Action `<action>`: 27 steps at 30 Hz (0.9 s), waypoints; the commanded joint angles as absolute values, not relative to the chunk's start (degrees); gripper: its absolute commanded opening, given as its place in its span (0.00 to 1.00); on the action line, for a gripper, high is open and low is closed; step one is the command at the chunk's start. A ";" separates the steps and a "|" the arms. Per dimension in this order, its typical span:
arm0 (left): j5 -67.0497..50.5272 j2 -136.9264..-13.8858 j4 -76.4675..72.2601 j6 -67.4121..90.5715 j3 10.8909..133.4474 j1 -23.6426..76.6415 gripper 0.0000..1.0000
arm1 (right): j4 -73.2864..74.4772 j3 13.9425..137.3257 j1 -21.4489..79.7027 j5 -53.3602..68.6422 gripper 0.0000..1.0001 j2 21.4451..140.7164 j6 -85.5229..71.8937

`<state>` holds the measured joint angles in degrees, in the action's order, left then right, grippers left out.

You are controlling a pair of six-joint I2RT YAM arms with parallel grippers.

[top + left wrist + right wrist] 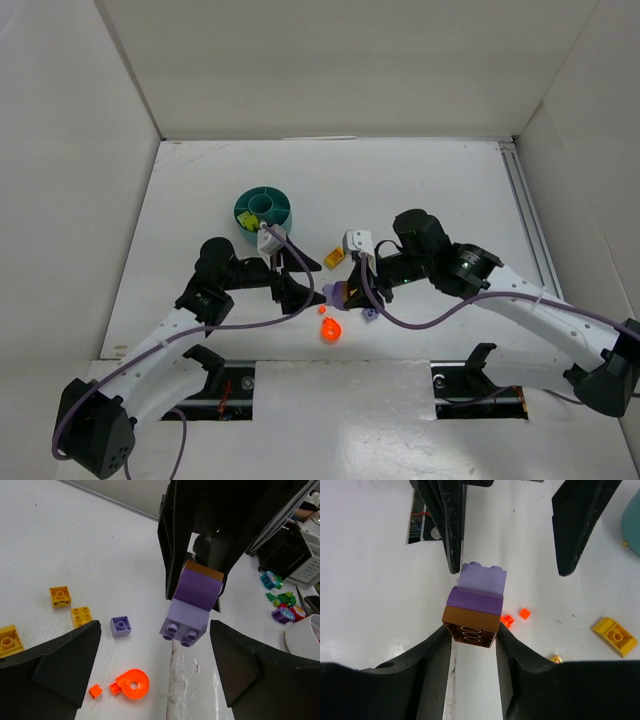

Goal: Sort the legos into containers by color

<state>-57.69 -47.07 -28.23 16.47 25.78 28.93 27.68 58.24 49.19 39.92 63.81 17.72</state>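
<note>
My right gripper (473,632) is shut on the brown bottom brick of a lego stack (476,610) made of brown, purple and lilac bricks, held above the table. The stack (194,605) points its lilac studs at my left gripper (155,625), which is open, its fingers (452,525) standing wide on either side of the stack without touching it. In the top view both grippers meet at the near middle of the table (335,293). The teal dish (240,210) stands behind the left arm with yellow legos in one compartment.
On the table lie a small purple brick (120,626), an orange round piece (132,684), an orange bit (95,691) and yellow bricks (60,596) (81,616). A yellow piece (615,636) lies behind the grippers. White walls enclose the table.
</note>
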 commanded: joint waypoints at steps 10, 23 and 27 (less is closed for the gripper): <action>-58.89 -51.77 -32.17 11.96 30.32 34.36 0.79 | 22.42 61.78 48.96 46.67 0.08 68.91 18.46; -60.03 -52.82 -32.17 11.43 29.19 35.95 0.43 | 22.41 62.31 46.58 41.75 0.08 65.84 17.31; -59.51 -51.33 -32.17 11.43 29.18 35.95 0.26 | 20.31 61.18 45.97 45.69 0.08 65.83 17.31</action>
<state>-58.24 -53.28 -30.28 11.53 29.23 35.90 25.21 59.64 46.81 43.46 67.46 16.95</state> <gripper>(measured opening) 0.362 0.427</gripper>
